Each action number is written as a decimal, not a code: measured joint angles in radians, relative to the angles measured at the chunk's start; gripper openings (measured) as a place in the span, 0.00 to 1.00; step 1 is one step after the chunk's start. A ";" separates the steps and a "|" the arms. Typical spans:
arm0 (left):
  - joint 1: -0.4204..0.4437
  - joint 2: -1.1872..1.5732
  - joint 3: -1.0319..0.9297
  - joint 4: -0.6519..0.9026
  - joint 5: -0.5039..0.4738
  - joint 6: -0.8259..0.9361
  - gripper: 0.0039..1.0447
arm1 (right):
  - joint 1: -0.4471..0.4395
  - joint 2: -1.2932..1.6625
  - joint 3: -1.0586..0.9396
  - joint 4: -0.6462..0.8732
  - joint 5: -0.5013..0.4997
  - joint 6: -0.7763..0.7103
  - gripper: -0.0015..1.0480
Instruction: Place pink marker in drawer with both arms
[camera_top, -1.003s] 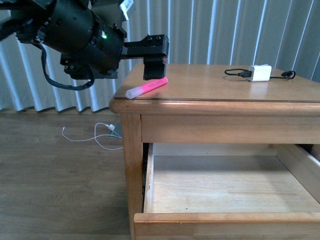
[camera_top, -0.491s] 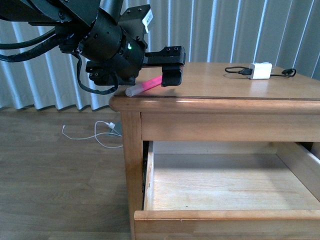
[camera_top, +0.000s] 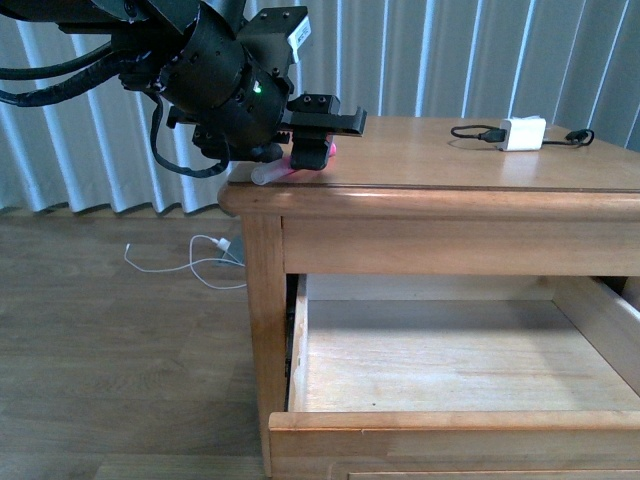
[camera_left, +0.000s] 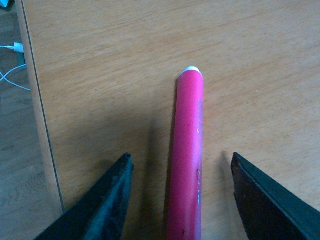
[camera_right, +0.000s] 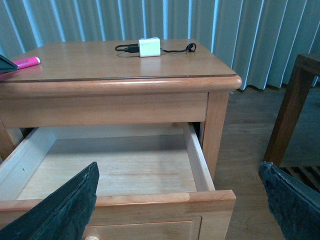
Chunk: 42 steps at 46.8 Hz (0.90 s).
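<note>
Whereas a second ago the left hand (camera_top: 312, 152) hung above the pink marker (camera_left: 189, 150), it now straddles it, spread wide and gripping nothing; the marker lies at the worktop (camera_top: 450, 165) corner. Closure should follow; the drawer (camera_top: 440, 430) stands open below, the right hand (camera_right: 179, 200) likewise spread, empty.

We see a wooden table (camera_top: 450, 160) with smooth, softly glossy varnish; the drawer (camera_top: 440, 370) is paler, matt wood inside. The pink marker (camera_left: 189, 150) is smooth, slightly shiny plastic; the white charger (camera_top: 522, 133) is probably plastic too.
</note>
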 joint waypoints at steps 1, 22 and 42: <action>0.000 0.000 0.000 -0.001 0.001 0.000 0.43 | 0.000 0.000 0.000 0.000 0.000 0.000 0.92; 0.021 -0.017 -0.032 0.046 0.108 -0.031 0.13 | 0.000 0.000 0.000 0.000 0.000 0.000 0.92; 0.042 -0.200 -0.222 0.126 0.377 0.019 0.13 | 0.000 0.000 0.000 0.000 0.000 0.000 0.92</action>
